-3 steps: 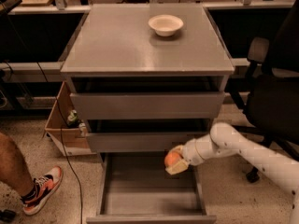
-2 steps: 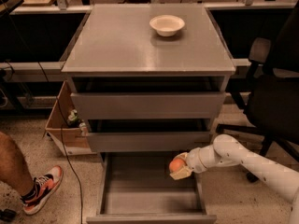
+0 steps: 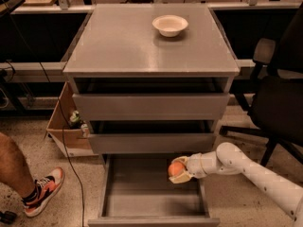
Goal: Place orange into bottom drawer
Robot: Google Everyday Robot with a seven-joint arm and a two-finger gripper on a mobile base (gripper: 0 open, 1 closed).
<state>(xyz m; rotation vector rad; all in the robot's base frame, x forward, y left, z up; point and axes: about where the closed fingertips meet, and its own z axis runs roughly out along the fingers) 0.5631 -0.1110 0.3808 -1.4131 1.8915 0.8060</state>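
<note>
Your gripper (image 3: 178, 172) holds the orange (image 3: 175, 168) over the open bottom drawer (image 3: 142, 200).

You have the fingers (image 3: 182, 178) pinching the orange from both sides, and the fruit sits over the right rear part of the bottom drawer, close to its right wall; you cannot tell whether it touches the flat grey floor. The white arm (image 3: 255, 169) reaches in from the right of that drawer. The drawer is pulled well out, and its plain front lies nearest you. Above it stand the two other grey drawers, each a little ajar, and higher still the tabletop (image 3: 132, 41) carries a white bowl (image 3: 170, 25). Left of the drawer you see a cardboard box (image 3: 66, 136) and a person's shoe (image 3: 43, 191); to its right, a black chair (image 3: 277, 98).
</note>
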